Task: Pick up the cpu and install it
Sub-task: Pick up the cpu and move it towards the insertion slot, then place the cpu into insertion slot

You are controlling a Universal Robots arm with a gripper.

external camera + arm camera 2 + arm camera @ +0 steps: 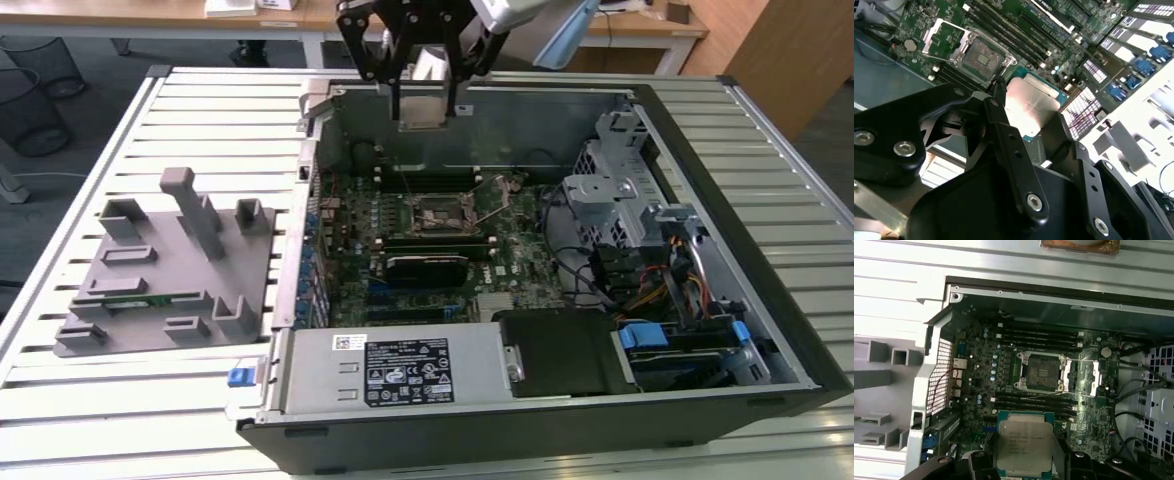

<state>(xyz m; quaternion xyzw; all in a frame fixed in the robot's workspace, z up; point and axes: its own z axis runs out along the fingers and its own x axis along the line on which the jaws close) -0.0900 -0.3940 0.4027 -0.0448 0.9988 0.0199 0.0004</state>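
Observation:
My gripper (427, 103) hangs over the back wall of the open computer case (694, 150), shut on the cpu (424, 110), a flat square chip with a silver top. In both wrist views the cpu (1036, 100) (1024, 445) sits level between my black fingers (1004, 130). The dark square socket (441, 215) lies on the green motherboard below and ahead of the chip. It shows bare in both wrist views (1041, 372) (981, 57), with its metal frame (1086, 377) swung open to one side. The cpu is above the board and apart from the socket.
Memory slots (1039, 335) flank the socket. A power supply (394, 365) fills the case's near end, with a drive cage (627, 190) and coloured cables (654, 280) on the exterior view's right. A grey parts holder (167, 265) lies on the slatted table (160, 400) at the left.

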